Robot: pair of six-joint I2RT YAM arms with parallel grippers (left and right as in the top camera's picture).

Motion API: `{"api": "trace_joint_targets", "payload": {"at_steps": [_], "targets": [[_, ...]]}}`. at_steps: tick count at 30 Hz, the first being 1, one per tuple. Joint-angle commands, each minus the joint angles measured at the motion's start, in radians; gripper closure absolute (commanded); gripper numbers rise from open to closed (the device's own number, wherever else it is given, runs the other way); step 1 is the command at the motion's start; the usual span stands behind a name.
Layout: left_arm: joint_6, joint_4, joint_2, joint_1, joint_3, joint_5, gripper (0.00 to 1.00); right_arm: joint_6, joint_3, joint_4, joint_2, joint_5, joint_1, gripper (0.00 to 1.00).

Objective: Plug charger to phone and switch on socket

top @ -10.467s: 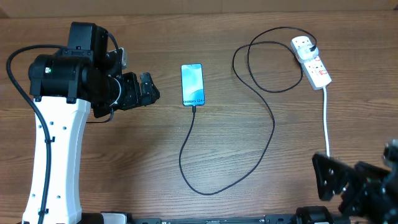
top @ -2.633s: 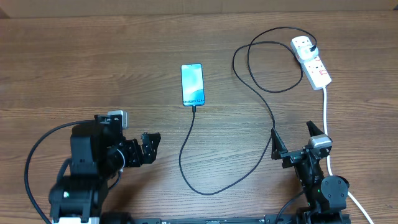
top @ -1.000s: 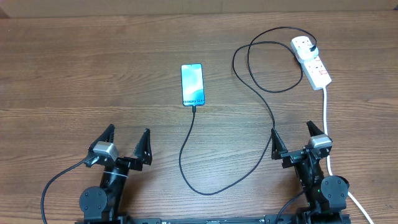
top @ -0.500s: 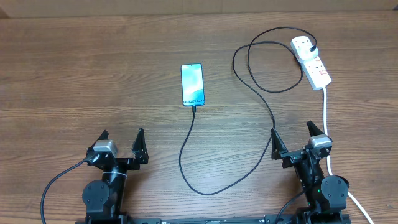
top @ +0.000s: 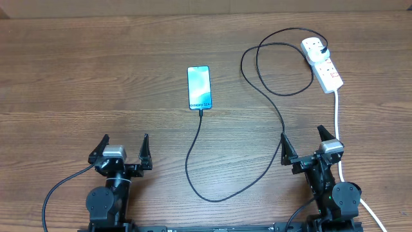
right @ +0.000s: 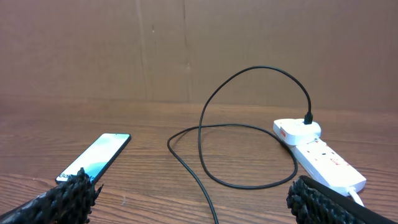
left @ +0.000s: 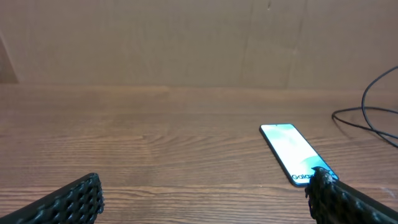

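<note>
Teal-screened phone [top: 199,87] lies flat, charger [top: 187,165] seemingly plugged into it.

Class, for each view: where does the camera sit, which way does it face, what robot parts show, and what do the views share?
Overhead: above the table, looking down; left gripper and right gripper, open, at near edge.
Left wrist: low, facing phone; own fingertips.
Right wrist: low, facing phone, charger, socket; own fingertips.
Shared: the phone.

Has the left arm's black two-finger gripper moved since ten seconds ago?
Yes. The left gripper has pulled back from level with the slim blue-screened smartphone to the near edge of the wooden table.
</note>
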Motion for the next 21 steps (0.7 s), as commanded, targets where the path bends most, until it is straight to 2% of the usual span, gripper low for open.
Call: {"api": "trace_joint_targets", "payload": {"at_steps": [1,4,10,21], "targets": [[0.018,-0.006,-0.012,-0.008,-0.006,-0.045,0.00,-0.001,-0.010,0.003,-0.012,0.007,0.005,0.00],[0.015,-0.006,-0.012,-0.008,-0.006,-0.062,0.00,-0.001,-0.010,0.003,-0.012,0.007,0.005,0.00],[-0.084,0.004,-0.012,-0.008,-0.006,-0.175,0.00,-0.001,-0.010,0.003,-0.012,0.007,0.005,0.00],[-0.014,-0.002,-0.012,-0.006,-0.006,-0.135,0.01,-0.001,-0.010,0.003,-0.012,0.007,0.005,0.00]]}}
